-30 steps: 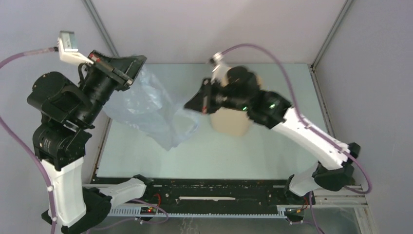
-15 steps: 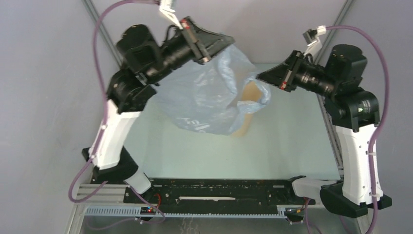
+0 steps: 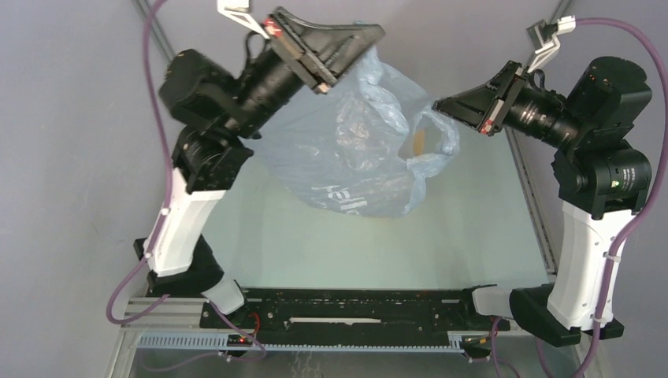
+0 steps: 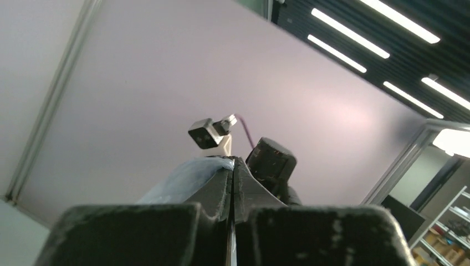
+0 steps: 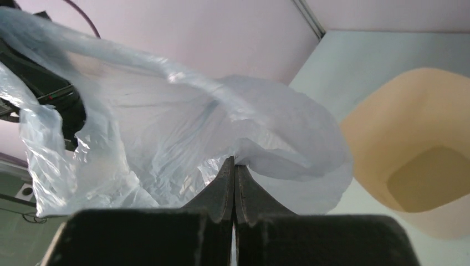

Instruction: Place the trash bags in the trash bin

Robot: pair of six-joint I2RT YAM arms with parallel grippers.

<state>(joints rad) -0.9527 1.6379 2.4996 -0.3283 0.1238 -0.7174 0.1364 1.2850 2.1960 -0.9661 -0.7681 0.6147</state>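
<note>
A: where was the bag (image 3: 354, 150)?
B: up in the air between the two arms, over the far middle of the table (image 3: 488, 228). pale blue, crinkly, see-through, white lettering (image 3: 343, 195) on the lower part, facing the top camera
A: who had it?
B: both. left fingers (image 3: 346, 39) were pressed together on the bag's top edge, raised high at the far left. left wrist view showed a strip of blue film pinched right at the tips
A: and the other side?
B: right fingers (image 3: 469, 104) were also pressed together, pinching the film on the right by the handle loop (image 3: 450, 135). in the right wrist view the plastic fanned out from the tips
A: bin (image 5: 413, 144)?
B: beige, upright on the table, mouth open. from above it was almost all hidden behind the bag, with only a beige patch showing through the loop. the right wrist view showed it clearly, to the right of the bag and lower
A: any of the bag inside?
B: in the right wrist view the bag was outside the mouth and the bin's inner floor was in plain sight. whether the bag's bottom touched the rim or the table, couldn't tell from above
A: arm poses?
B: left arm (image 3: 185, 220) reared up and leaned in from the left, right arm (image 3: 583, 244) did the same from the right
</note>
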